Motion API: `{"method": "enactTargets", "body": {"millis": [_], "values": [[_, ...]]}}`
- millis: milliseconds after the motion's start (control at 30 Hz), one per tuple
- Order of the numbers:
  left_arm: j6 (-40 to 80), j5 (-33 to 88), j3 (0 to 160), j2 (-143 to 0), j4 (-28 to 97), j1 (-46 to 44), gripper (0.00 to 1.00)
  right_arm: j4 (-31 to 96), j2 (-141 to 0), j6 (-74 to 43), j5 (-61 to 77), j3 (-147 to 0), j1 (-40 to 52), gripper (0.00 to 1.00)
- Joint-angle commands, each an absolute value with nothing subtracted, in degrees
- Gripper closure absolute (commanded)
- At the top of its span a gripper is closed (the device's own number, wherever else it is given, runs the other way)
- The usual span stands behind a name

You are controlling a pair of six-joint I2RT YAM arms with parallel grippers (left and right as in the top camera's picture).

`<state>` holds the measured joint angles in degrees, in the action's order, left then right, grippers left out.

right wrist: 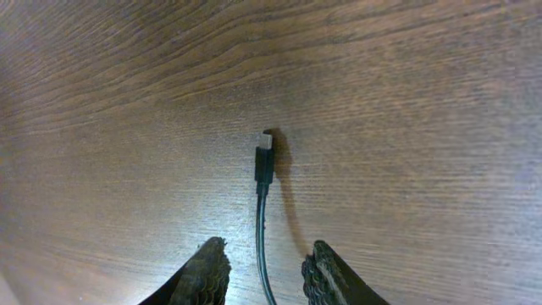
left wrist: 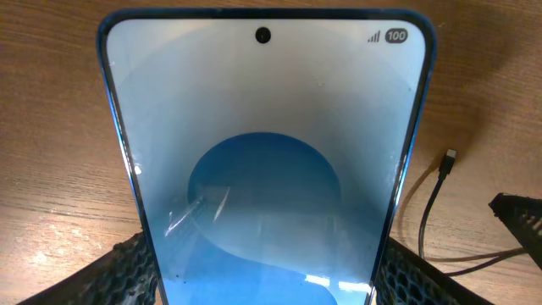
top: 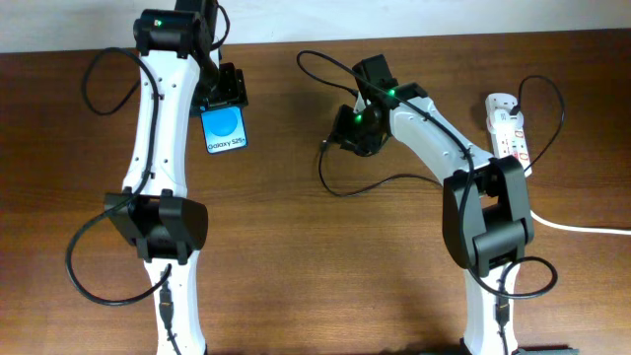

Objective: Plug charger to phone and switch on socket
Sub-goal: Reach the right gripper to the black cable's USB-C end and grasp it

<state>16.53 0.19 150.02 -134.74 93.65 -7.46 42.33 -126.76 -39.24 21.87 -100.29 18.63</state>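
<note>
The phone [top: 226, 130] hangs over the back left of the table with its blue screen facing the cameras. It fills the left wrist view [left wrist: 262, 169]. My left gripper [top: 225, 97] is shut on the phone's far end, one finger on each long edge [left wrist: 262, 284]. The charger is a thin black cable [top: 380, 184] running from the socket [top: 508, 123] to the table's middle. Its connector tip [right wrist: 265, 157] lies on the wood. My right gripper [right wrist: 267, 273] is open and straddles the cable just behind the tip, not touching it. The tip also shows in the left wrist view [left wrist: 450, 157], right of the phone.
The socket's thick white cord [top: 582, 227] runs off the right edge. Black robot cables loop beside both arm bases [top: 84, 266] and behind the right arm [top: 320, 64]. Bare wood lies between phone and tip.
</note>
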Motion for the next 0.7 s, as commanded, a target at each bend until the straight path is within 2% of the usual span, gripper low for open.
{"method": "enactTargets", "body": {"millis": [0,233,300,667], "values": [[17.4,0.7,151.7,-134.9,93.6,-7.3,1.0,41.5,-129.3,-39.6,20.7,-101.6,20.0,0.66],[17.3,0.6,151.7,-134.9,93.7,-7.3,1.0,39.1,-131.7,-41.6,20.3,-101.6,20.0,0.67],[17.3,0.6,151.7,-134.9,93.7,-7.3,1.0,37.9,-132.5,-42.6,20.3,-101.6,20.4,0.7],[17.3,0.6,151.7,-134.9,93.5,-7.3,1.0,37.2,-134.6,-44.4,20.3,-101.5,22.5,0.71]]}}
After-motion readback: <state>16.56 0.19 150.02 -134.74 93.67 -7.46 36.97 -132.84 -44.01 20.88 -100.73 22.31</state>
